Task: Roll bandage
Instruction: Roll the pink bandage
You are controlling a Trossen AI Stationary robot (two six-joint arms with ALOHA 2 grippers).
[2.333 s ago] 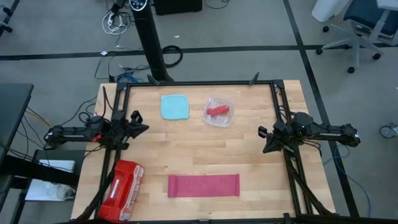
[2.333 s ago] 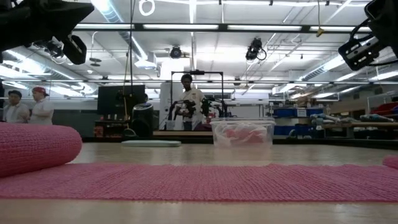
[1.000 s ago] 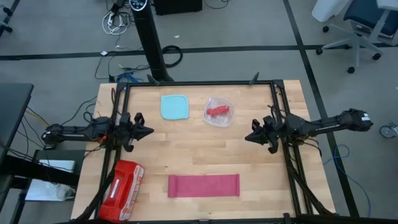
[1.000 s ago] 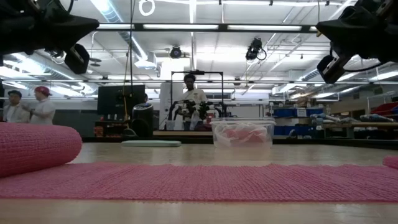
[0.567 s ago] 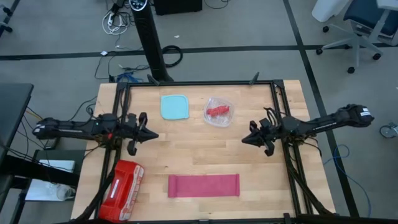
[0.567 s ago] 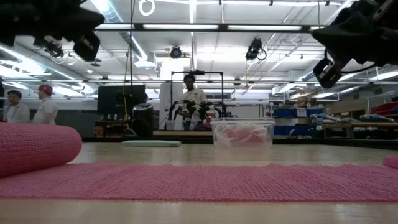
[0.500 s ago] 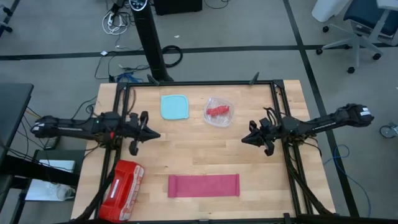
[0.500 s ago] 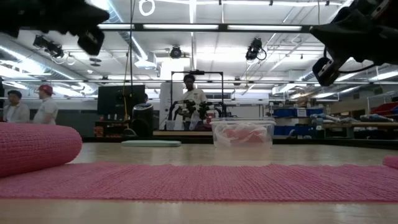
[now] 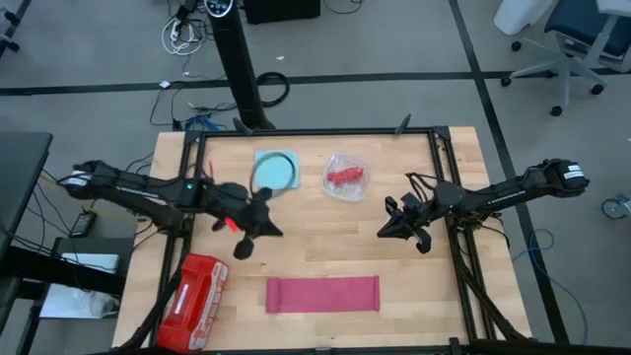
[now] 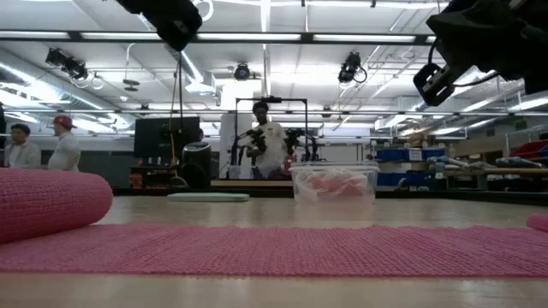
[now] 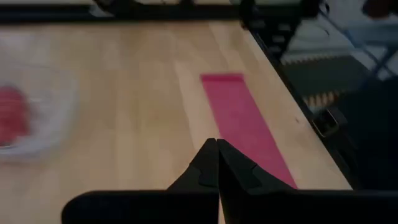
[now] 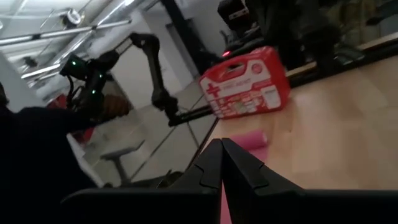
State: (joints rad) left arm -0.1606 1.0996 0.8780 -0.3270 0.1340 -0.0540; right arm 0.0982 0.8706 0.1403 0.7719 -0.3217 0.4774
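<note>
Bandage, unrolled flat near the bench front edge, long axis running left to right; left claw and right claw, both pressed together and empty, hovered behind opposite ends, neither clearly nearer.

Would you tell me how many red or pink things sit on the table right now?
3: the bandage flat at the near edge, the red case at the near left corner, the red lump in the clear tub.

Overhead, table-level and two wrist views, all sharing the bandage.
</note>
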